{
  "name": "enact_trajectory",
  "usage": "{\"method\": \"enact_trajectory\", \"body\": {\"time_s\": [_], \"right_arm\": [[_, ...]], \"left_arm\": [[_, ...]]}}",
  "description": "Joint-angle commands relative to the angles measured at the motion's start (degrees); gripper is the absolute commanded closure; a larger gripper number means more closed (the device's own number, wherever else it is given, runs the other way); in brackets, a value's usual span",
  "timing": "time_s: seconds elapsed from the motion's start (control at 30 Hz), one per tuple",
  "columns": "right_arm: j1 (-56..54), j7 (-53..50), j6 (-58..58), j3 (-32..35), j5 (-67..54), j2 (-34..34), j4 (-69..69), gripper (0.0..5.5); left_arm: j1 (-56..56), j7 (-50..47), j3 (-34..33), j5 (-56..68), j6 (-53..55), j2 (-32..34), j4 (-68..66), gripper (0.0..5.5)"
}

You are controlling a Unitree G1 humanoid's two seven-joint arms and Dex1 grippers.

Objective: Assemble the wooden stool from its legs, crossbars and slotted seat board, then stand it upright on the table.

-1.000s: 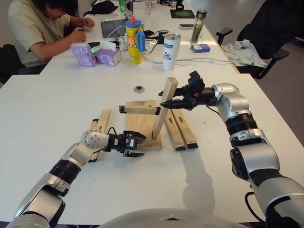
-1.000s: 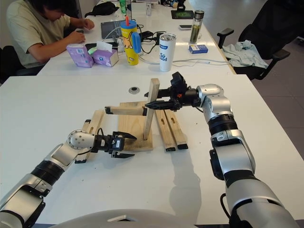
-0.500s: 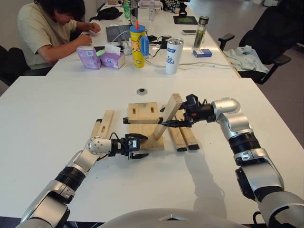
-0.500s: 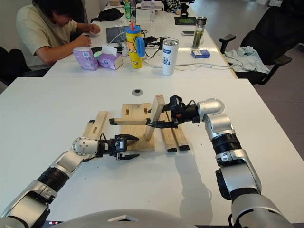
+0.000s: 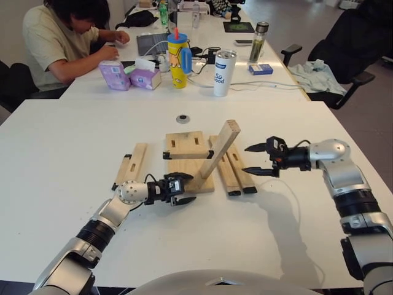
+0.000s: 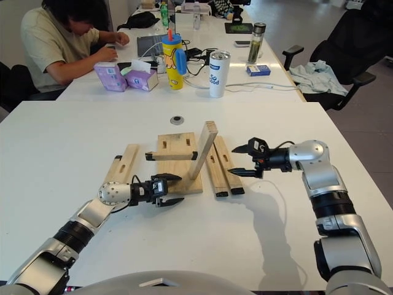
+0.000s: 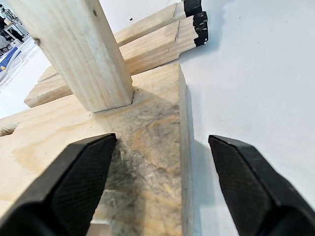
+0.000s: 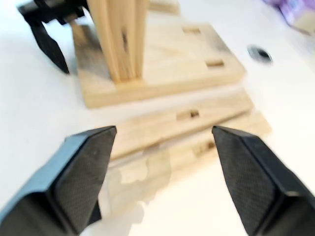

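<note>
The seat board (image 5: 186, 173) lies flat near the middle of the table (image 5: 73, 141), and one leg (image 5: 221, 147) stands tilted by its near right corner. The left gripper (image 5: 193, 188) is wide open at that corner and holds nothing. The right gripper (image 5: 244, 159), also wide and empty, is beside two lying legs (image 5: 236, 177).

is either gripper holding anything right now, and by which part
Nothing is held. The right gripper is open, clear of the leaning leg; the left gripper is open at the near corner of the seat board.
</note>
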State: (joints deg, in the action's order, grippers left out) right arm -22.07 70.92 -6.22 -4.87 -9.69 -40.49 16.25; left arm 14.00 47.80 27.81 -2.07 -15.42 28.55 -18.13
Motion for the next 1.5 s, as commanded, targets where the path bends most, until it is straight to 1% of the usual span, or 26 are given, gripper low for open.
{"method": "enact_trajectory", "body": {"time_s": [0.03,0.07,0.1,0.13,0.2,0.27,0.37,0.5,0.73,1.07,1.13,1.23,1.27,1.4,1.5], "right_arm": [[7.02,-16.85,-18.03,4.86,-3.80,7.29,-14.92,1.90],[7.66,-19.31,-22.47,5.95,-7.02,9.56,-17.10,1.90],[7.92,-24.49,-26.86,8.17,-8.70,12.90,-18.69,1.90],[9.21,-29.44,-29.10,8.86,-9.02,16.37,-21.08,1.90],[12.05,-37.87,-34.41,8.27,-8.64,21.87,-26.04,1.90],[13.70,-42.55,-37.03,6.57,-7.77,24.50,-29.00,1.90],[14.47,-47.46,-39.90,3.34,-4.75,25.49,-29.68,1.90],[13.70,-51.73,-41.43,3.13,-4.03,28.00,-28.17,1.90],[15.48,-52.81,-44.14,0.78,-4.69,29.50,-28.97,1.90],[15.01,-57.73,-50.39,-1.10,-2.59,30.16,-27.20,1.90],[14.59,-59.65,-53.55,-1.03,-2.19,30.70,-27.54,2.16],[13.73,-62.47,-59.95,0.19,-2.44,33.34,-30.11,2.62],[13.43,-63.84,-61.91,0.42,-1.81,34.03,-30.65,2.87],[13.40,-66.54,-61.14,0.11,0.11,34.98,-28.98,2.89],[13.34,-66.25,-59.39,-0.40,0.60,34.99,-27.52,3.43]], "left_arm": [[-4.51,0.68,2.38,-6.39,7.54,3.04,-6.30,2.02],[-4.27,0.47,2.22,-6.61,7.44,3.25,-6.60,2.02],[-4.02,0.35,2.04,-6.71,7.36,3.40,-6.86,2.02],[-3.56,0.26,1.93,-6.94,7.14,3.58,-7.28,2.02],[-3.05,0.29,1.77,-7.17,6.73,3.96,-7.84,2.02],[-2.78,0.39,1.70,-7.33,6.37,4.32,-8.24,2.02],[-2.13,0.79,1.86,-7.27,5.36,4.36,-9.24,2.02],[-1.56,1.41,2.37,-7.02,5.05,3.66,-9.34,2.02],[-2.10,1.93,2.82,-6.73,5.42,3.50,-7.66,2.02],[-3.03,1.92,3.96,-7.12,6.74,2.41,-4.89,2.02],[-2.96,1.74,4.59,-7.74,7.19,1.97,-4.28,2.02],[-2.68,0.98,5.31,-9.21,7.83,1.81,-3.52,2.02],[-2.59,0.79,5.42,-9.66,8.09,1.81,-3.36,2.02],[-2.45,0.44,5.62,-9.97,8.77,1.22,-3.08,2.02],[-1.93,0.08,6.10,-10.34,8.29,0.76,-4.17,2.02]]}}
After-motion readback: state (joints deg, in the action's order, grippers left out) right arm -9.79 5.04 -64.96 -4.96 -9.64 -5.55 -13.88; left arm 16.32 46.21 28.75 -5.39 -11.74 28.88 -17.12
